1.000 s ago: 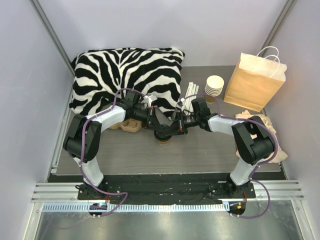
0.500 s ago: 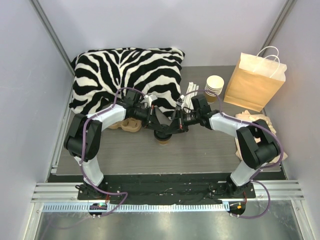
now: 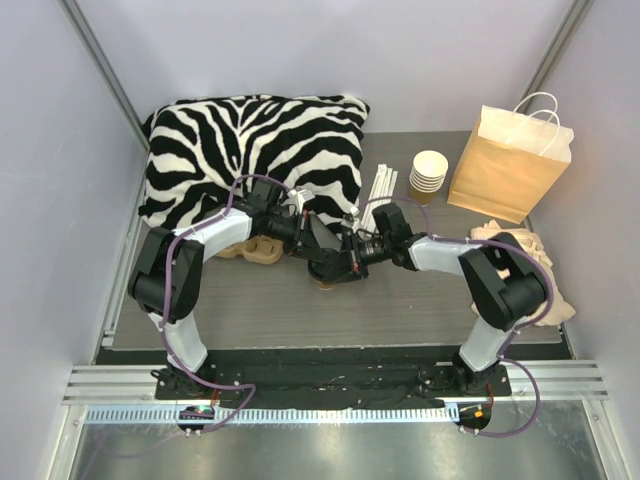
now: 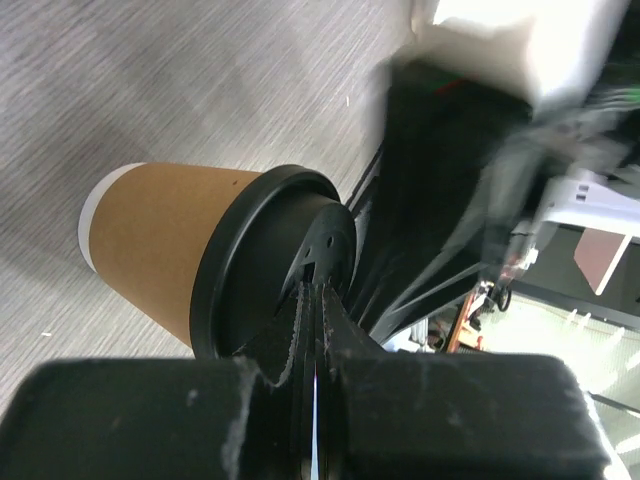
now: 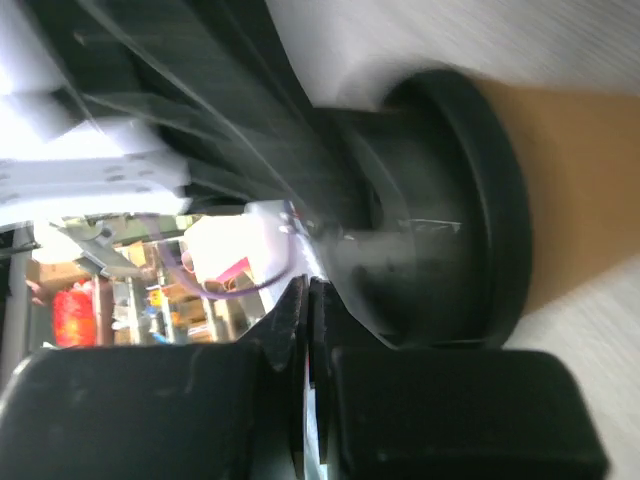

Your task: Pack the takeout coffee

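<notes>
The takeout coffee [image 4: 160,235] is a tan paper cup with a black lid [image 4: 262,262], standing on the grey table. In the top view only its base [image 3: 325,285] shows, under both grippers. My left gripper [image 4: 315,290] is shut with nothing between its fingers, and its tips rest on the lid's top. From the other side my right gripper [image 5: 308,283] is also shut and empty, its tips at the lid [image 5: 450,230] beside the brown cup wall [image 5: 590,180]. From above, the left gripper [image 3: 328,262] and the right gripper [image 3: 348,258] meet over the cup.
A zebra-striped pillow [image 3: 250,150] fills the back left. A brown paper bag [image 3: 505,165] with handles stands at the back right, beside a stack of lidless cups [image 3: 429,172] and white sticks [image 3: 382,185]. Crumpled tan paper [image 3: 545,270] lies on the right. A tan cardboard piece [image 3: 258,250] lies under the left arm.
The right arm has swung left and brought its gripper closer over the cup. The left arm has stayed where it was. Both grippers remain shut.
</notes>
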### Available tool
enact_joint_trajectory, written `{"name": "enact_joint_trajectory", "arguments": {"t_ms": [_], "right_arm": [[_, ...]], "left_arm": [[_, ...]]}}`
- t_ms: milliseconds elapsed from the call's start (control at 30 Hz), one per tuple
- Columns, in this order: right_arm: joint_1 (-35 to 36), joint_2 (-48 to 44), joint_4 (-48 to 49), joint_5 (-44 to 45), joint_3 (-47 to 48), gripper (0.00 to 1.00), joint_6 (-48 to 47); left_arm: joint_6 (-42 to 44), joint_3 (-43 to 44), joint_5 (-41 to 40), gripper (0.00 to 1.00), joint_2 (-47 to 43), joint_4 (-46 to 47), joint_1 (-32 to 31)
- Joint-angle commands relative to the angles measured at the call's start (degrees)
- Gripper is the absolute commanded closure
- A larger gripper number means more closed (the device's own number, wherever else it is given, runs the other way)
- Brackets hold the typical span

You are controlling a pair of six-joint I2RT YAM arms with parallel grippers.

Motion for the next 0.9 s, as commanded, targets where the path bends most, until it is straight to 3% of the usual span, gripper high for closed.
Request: {"name": "enact_joint_trajectory", "arguments": {"t_ms": [0, 267, 333, 433, 500, 600, 700, 867], "right_arm": [[-1.1, 8.7, -0.5, 1.7, -5.5, 0.99, -3.0], [-1.7, 3.0, -6.8, -0.2, 1.2, 0.99, -7.0], [-1.7, -0.2, -13.2, 0.4, 4.9, 0.99, -11.2], [-1.6, -3.6, -27.6, 6.0, 16.9, 0.92, -22.2], [-1.1, -6.8, -36.2, 13.9, 20.2, 0.88, -27.7], [2.0, -10.7, -41.3, 26.5, 21.9, 0.82, -36.4], [7.5, -14.5, -42.0, 36.9, 20.1, 0.79, -42.9], [12.4, -15.2, -38.9, 42.7, 16.2, 0.76, -44.7]], "left_arm": [[5.1, -1.6, -11.0, 1.00, 2.6, -4.6, 0.7], [5.0, -1.5, -11.1, 1.00, 3.1, -4.7, 0.7], [5.0, -1.3, -11.1, 1.00, 2.9, -4.6, 0.7], [5.0, -1.3, -11.2, 1.00, 2.5, -4.8, 0.8], [5.0, -1.1, -11.4, 1.00, 2.4, -4.9, 0.7], [5.0, -1.1, -11.4, 1.00, 2.1, -4.8, 0.7], [4.6, -1.2, -11.5, 1.00, 2.0, -4.5, 0.7], [4.3, -1.3, -11.5, 1.00, 2.1, -4.3, 0.7]]}}
